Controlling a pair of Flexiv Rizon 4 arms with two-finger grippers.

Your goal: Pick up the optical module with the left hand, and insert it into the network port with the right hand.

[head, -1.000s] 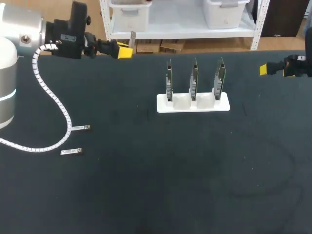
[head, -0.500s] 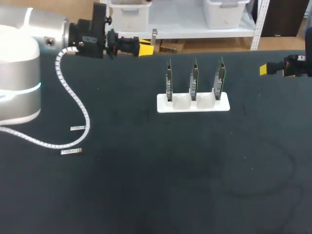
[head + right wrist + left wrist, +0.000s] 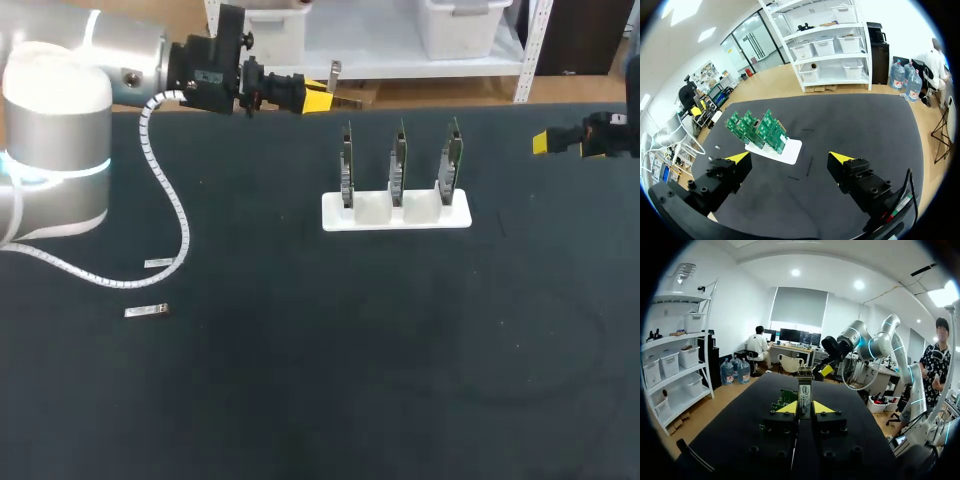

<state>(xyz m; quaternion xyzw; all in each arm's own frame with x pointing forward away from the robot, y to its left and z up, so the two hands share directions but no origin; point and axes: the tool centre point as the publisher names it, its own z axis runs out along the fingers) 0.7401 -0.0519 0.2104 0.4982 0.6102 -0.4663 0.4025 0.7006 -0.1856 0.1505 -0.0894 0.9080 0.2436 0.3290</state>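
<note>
Pinching the optical module (image 3: 804, 390) upright between its yellow tips, the left tool (image 3: 805, 409) hangs over the far edge of the counter (image 3: 300, 380), left of the white rack (image 3: 396, 212) holding three circuit boards (image 3: 398, 160). The right tool (image 3: 795, 157) hovers spread wide near the counter's right edge, beyond the rack.

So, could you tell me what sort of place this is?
Probably a robotics lab bench: a white stand holding upright circuit boards, and the left gripper shut on an optical module.
</note>
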